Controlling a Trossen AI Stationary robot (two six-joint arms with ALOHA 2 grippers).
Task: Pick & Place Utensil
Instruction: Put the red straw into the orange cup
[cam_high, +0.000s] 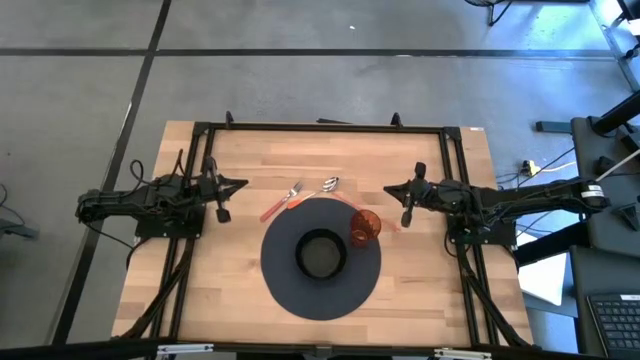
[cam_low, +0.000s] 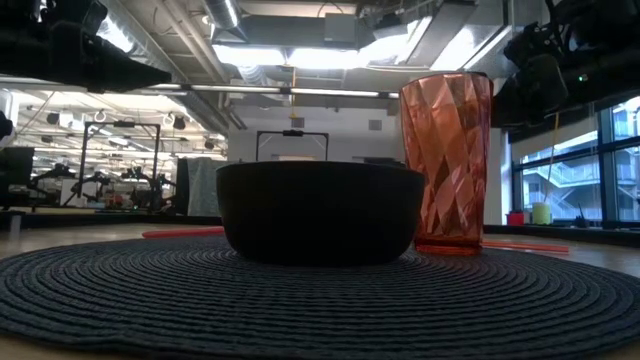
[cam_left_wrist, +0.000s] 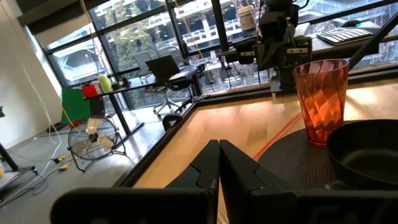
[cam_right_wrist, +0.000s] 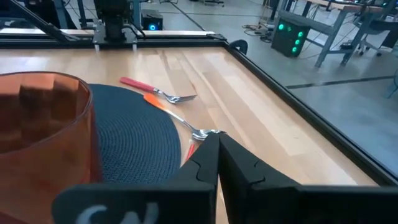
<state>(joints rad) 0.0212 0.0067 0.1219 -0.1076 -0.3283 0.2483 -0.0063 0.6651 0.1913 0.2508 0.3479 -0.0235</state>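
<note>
A fork (cam_high: 281, 201) with a red handle and a spoon (cam_high: 318, 191) with an orange handle lie side by side on the wood, just beyond the far left rim of a round dark placemat (cam_high: 285, 285). The right wrist view shows the fork (cam_right_wrist: 159, 92) and the spoon (cam_right_wrist: 186, 123) flat on the table. A black bowl (cam_high: 320, 254) stands at the mat's middle, and an orange faceted cup (cam_high: 364, 227) stands on its far right edge. My left gripper (cam_high: 243, 184) hovers shut left of the utensils. My right gripper (cam_high: 387, 190) hovers shut to their right, beyond the cup.
A black rail frame (cam_high: 320, 127) runs around the table's far and side edges. A thin orange strip (cam_high: 385, 222) lies on the wood by the cup's far right side. Bare wood shows left of the mat (cam_high: 220, 270) and right of it (cam_high: 430, 275).
</note>
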